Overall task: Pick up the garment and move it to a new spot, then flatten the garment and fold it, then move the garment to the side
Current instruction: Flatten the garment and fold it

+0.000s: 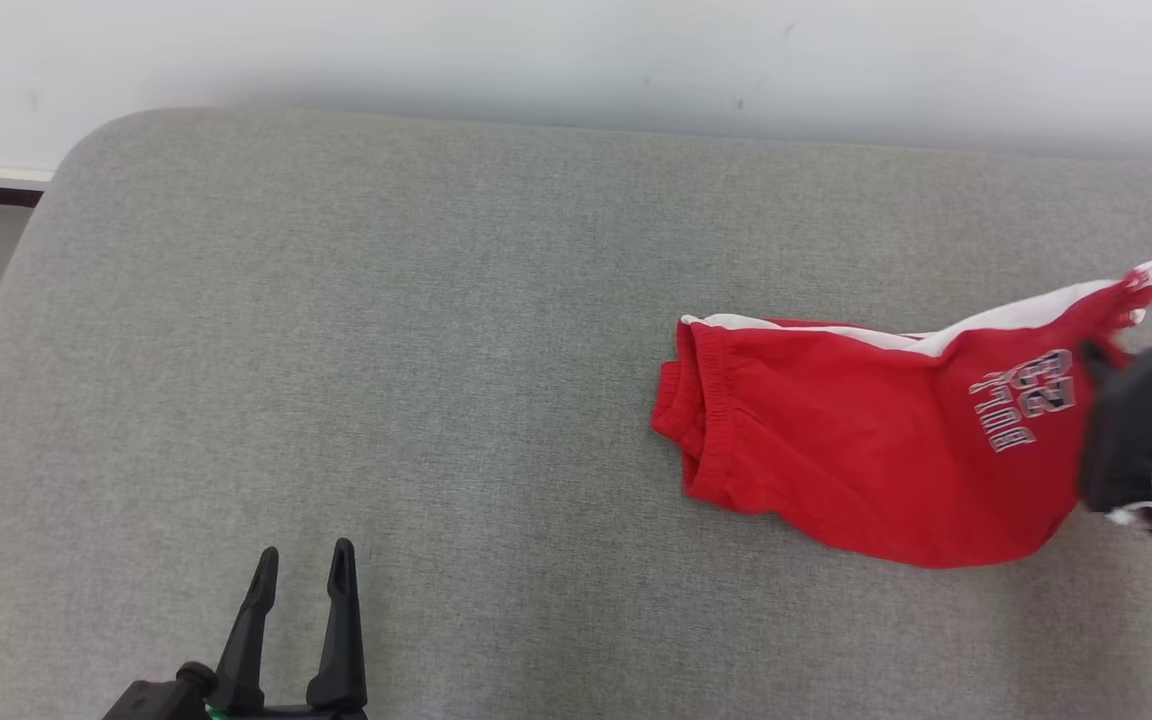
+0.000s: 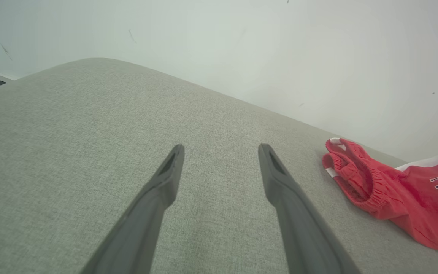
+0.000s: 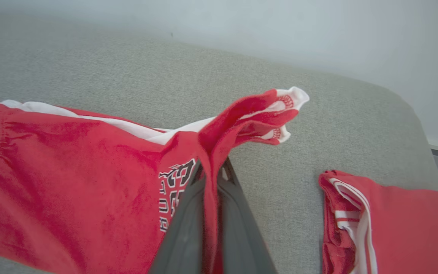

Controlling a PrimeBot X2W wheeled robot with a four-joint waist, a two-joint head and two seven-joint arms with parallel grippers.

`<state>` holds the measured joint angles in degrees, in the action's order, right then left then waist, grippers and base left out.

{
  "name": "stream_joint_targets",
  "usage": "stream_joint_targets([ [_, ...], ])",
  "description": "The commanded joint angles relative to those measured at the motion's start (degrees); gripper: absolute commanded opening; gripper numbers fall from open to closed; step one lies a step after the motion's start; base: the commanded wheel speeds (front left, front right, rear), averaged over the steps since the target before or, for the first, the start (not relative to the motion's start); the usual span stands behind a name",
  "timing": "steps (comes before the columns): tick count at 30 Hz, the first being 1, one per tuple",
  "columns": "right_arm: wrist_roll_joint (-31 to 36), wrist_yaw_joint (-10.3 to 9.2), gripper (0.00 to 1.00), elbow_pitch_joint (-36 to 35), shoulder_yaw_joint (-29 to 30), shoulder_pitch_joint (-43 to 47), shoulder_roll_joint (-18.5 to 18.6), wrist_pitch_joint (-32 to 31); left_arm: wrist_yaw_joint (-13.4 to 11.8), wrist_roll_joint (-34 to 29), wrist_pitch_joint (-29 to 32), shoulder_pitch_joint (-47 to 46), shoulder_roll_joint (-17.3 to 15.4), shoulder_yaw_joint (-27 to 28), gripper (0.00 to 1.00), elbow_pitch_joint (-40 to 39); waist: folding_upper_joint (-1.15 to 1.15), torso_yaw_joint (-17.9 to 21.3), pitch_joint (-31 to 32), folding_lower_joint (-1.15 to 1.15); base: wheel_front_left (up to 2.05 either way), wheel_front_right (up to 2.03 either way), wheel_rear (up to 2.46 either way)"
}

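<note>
Red shorts (image 1: 856,450) lie on a grey cushion (image 1: 386,350), hem pinched by the right gripper (image 3: 212,167). Left gripper (image 1: 306,552) hangs open.

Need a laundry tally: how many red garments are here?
2. The lettered garment, pinched by the right tool, lies spread on the cushion; the second garment lies apart, beside it. Others may be off-frame.

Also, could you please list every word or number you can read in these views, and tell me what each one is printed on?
"BULL": dark outlined letters on the red shorts, sideways in the head view; any further letter is lost where the cloth bunches.
"23": larger numerals next to that word, on the same shorts.
Second red garment: no text visible on it.
</note>
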<state>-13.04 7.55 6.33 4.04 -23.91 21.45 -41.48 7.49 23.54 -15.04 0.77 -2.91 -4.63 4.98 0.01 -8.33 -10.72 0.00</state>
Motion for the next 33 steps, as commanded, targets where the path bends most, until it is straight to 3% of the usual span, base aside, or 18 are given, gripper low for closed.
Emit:
stream_joint_targets([
  [1,-0.5,-0.16,0.0,-0.5,-0.9,-0.7,-0.6,-0.3,0.0,0.0,-0.2,0.3,0.0,-0.1,1.0,0.1,-0.01,-0.3,0.2,0.0,0.0,0.0,0.0],
  [5,-2.1,-0.16,0.0,-0.8,-6.6,-2.7,-2.0,-1.7,0.0,0.6,-0.2,0.4,0.0,-0.1,1.0,0.1,-0.01,-1.4,0.3,0.0,0.0,0.0,0.0],
  [12,-4.0,-0.16,0.0,4.4,-16.2,-8.1,-3.7,-2.4,0.0,1.7,-0.2,0.3,0.0,-0.9,1.0,0.2,-0.01,-4.0,-0.2,0.0,0.0,0.0,0.0],
  [27,-8.1,-0.16,0.0,17.5,-27.4,-14.2,-7.7,0.7,0.0,2.8,-0.2,-1.0,0.0,-1.3,1.0,-0.3,-0.01,-7.0,-3.0,0.0,0.0,0.0,0.0],
  [28,-8.7,-0.16,0.38,17.5,-27.5,-14.5,-7.9,1.1,0.0,2.7,-0.2,-1.2,0.0,-1.3,1.0,-0.3,-0.01,-6.9,-3.1,0.0,0.0,0.0,0.0],
  [29,-8.7,-0.16,0.38,17.5,-27.5,-14.5,-7.9,1.1,0.0,2.7,-0.2,-1.2,0.0,-1.3,1.0,-0.3,-0.01,-6.9,-3.1,0.0,0.0,0.0,0.0],
  [30,-9.4,-0.16,1.0,17.4,-27.0,-14.8,-8.1,1.8,0.0,2.7,-0.2,-1.3,0.0,-1.2,1.0,-0.3,-0.01,-6.8,-3.1,0.0,0.0,0.0,0.0],
  [33,-13.9,-0.16,1.0,15.4,-23.8,-15.4,-9.5,6.3,0.0,3.0,-0.2,-1.7,0.0,-0.8,1.0,-0.5,-0.01,-5.9,-3.0,0.0,0.0,0.0,0.0],
])
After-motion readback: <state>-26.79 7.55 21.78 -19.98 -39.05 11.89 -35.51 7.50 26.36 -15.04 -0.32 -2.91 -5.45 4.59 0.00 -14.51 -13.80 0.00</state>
